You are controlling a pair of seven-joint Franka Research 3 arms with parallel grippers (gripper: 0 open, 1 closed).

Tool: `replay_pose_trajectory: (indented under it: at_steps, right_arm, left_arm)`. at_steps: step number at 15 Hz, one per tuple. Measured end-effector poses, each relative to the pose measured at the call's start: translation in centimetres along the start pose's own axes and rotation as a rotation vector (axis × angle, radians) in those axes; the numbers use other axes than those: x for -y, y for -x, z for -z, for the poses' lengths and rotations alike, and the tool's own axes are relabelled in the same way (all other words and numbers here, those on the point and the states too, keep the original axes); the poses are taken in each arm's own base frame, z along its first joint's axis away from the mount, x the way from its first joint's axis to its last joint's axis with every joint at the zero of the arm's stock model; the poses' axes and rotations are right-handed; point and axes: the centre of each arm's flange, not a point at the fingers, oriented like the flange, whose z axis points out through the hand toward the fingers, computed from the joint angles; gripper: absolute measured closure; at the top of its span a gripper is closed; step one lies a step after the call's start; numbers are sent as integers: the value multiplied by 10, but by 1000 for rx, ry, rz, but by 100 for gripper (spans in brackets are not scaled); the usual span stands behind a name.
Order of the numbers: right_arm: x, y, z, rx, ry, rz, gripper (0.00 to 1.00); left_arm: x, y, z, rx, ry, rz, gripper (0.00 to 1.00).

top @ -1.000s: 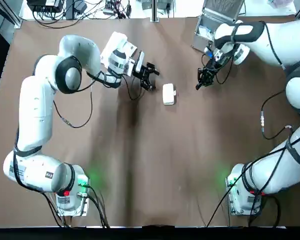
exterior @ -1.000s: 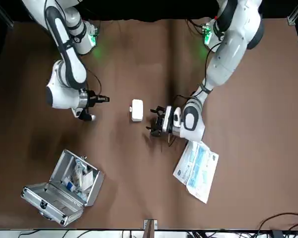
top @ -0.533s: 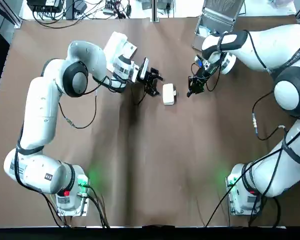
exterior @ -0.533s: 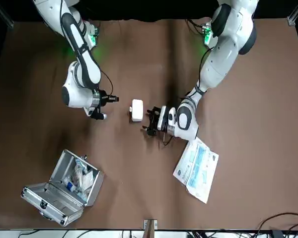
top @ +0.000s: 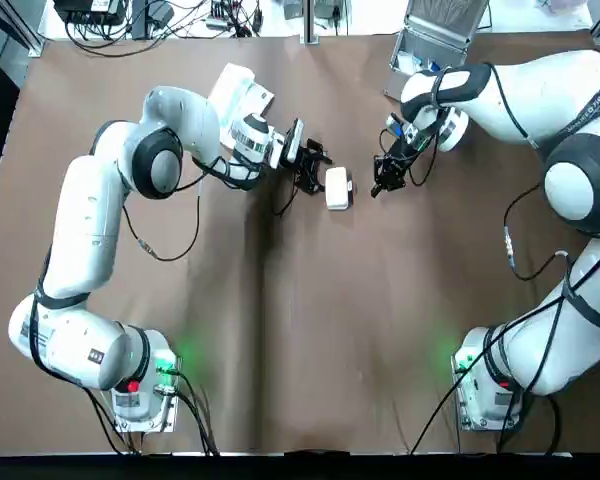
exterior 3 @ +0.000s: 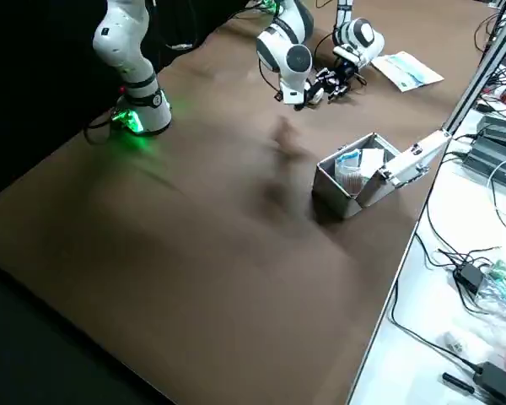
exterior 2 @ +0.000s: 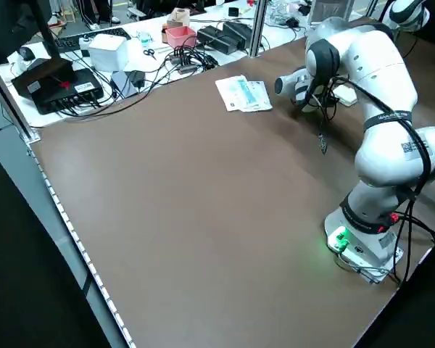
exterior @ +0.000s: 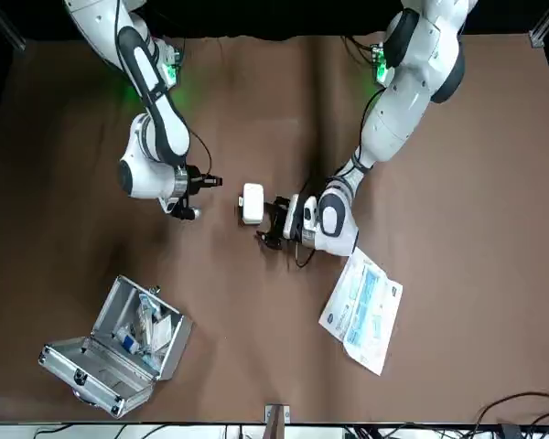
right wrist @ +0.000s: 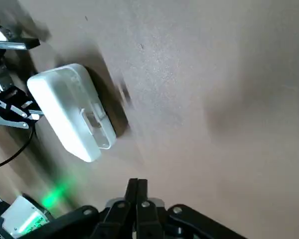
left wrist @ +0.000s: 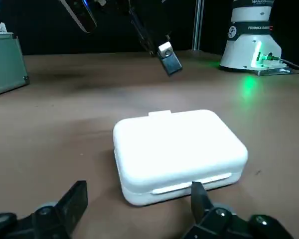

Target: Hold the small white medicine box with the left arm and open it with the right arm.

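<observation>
The small white medicine box (top: 338,188) lies flat and closed on the brown bench (top: 310,330), between the two arms. The left gripper (top: 317,173) is just beside it, its fingers (left wrist: 75,201) spread wide and not gripping. The right gripper (top: 381,185) is near the opposite side, its fingers (right wrist: 137,191) pressed together, apart from the box.

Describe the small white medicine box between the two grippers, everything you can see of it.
The small white medicine box is a flat case with rounded corners that looks like glossy plastic. A seam runs round its side, and a small latch tab sits on the side facing the right gripper. It is closed and lies flat on the brown table. The open left gripper is at the opposite side, its fingers flanking that edge; whether they touch it cannot be told. The shut right gripper is close but apart from it.
</observation>
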Motion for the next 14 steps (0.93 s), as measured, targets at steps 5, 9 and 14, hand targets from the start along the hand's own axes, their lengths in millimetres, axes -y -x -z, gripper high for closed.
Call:
replay_pose_trajectory:
  at_steps: [5,9,14]
  right_arm:
    - [4,1,-17,5,0,-10,99]
    - [11,0,-29,7,-4,-10,99]
    - [16,-7,-39,-23,3,-9,99]
  left_arm:
    - [1,3,-1,5,-14,7,8]
    - [-1,4,-3,3,-12,13,14]
    - [-1,5,-4,-1,-16,18,19]
